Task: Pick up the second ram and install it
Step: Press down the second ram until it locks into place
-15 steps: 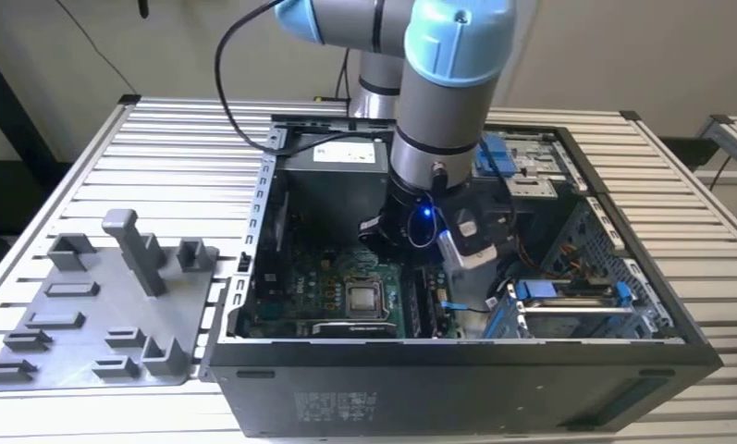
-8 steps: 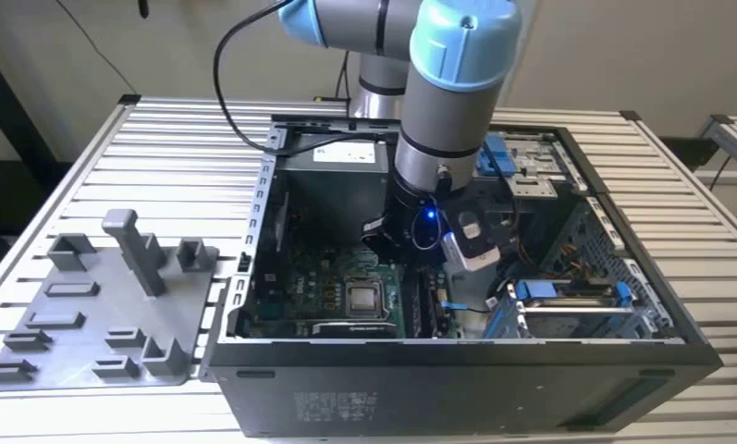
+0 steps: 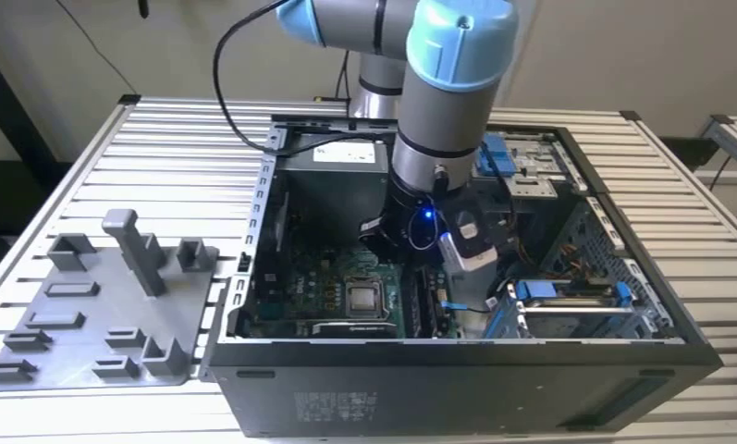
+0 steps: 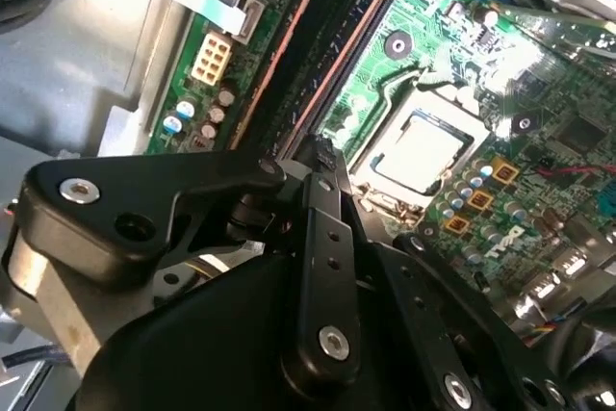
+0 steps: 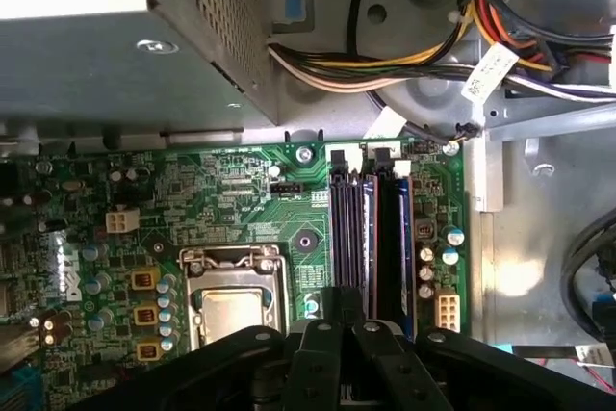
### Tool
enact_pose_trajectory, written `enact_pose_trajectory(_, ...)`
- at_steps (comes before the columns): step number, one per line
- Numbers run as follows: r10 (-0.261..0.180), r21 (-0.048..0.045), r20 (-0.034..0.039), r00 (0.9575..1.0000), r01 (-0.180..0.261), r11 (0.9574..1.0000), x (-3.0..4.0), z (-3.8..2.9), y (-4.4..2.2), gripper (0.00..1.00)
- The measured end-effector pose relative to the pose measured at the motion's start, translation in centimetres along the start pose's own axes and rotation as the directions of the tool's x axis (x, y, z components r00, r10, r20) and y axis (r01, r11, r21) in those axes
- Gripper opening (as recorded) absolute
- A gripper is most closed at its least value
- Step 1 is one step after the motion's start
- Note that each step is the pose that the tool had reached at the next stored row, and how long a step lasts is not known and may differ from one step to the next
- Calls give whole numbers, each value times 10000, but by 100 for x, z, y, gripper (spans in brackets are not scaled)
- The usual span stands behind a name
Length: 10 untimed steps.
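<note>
Though the silver slatted metal tabletop (image 3: 158, 139) is broad, most of it is taken up by the big black open-sided computer case (image 3: 467, 379), with a grey plastic parts tray (image 3: 47, 305) lying just beside it on the exterior view's left. From above, the grey and pale-blue robot arm (image 3: 448, 111) reaches down into the case. Its black hand (image 5: 345, 303) hangs low over the green motherboard (image 5: 241, 190), close to the row of long dark memory slots next to the square silver processor chip (image 5: 231, 313).

Whether the hand is clamped on anything, I cannot tell from where I stand. A thin dark strip on edge (image 5: 367, 228) runs away from it along the slot row. I take that to be the second ram, already in or at its slot, though it is hard to tell apart from the slot itself. Another dark strip with a blue edge (image 5: 405, 238) sits in the row just beside it.

As for handling, I'd judge such a card to be very light and stiff, but brittle. Its faces are smooth and its contact edge is delicate. It should be held by the long top edge or the flat sides near the middle, kept square to the slot, and pressed evenly so it does not twist or snap
</note>
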<state>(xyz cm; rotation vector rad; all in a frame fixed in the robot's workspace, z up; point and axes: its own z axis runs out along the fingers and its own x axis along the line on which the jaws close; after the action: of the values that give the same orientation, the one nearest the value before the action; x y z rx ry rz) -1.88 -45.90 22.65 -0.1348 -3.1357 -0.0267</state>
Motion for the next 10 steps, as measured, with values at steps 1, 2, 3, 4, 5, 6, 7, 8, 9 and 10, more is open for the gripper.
enact_pose_trajectory(1, 0, -3, 0, 10000, 0, 10000, 0, -45, 1, 11)
enact_pose_trajectory(2, 0, 1, -1, 10000, 0, 10000, 1, -92, 1, 11)
enact_pose_trajectory(3, 1, -1, 0, 10000, -1, 10000, 1, -129, 2, 11)
enact_pose_trajectory(4, 1, -1, -1, 10000, -1, 10000, 0, -155, 3, 11)
enact_pose_trajectory(5, 0, 2, -2, 10000, 0, 10000, 0, -168, 3, 11)
enact_pose_trajectory(6, 0, -3, 0, 10000, 0, 10000, 0, -167, 3, 11)
enact_pose_trajectory(7, 0, -3, 0, 10000, 0, 10000, 0, -167, 3, 11)
enact_pose_trajectory(8, 0, 0, 0, 10000, 0, 10000, 0, -167, 3, 11)
enact_pose_trajectory(9, 0, 0, 0, 10000, 0, 10000, 0, -167, 3, 11)
enact_pose_trajectory(10, 0, 4, -1, 10000, 0, 10000, 0, -168, 3, 11)
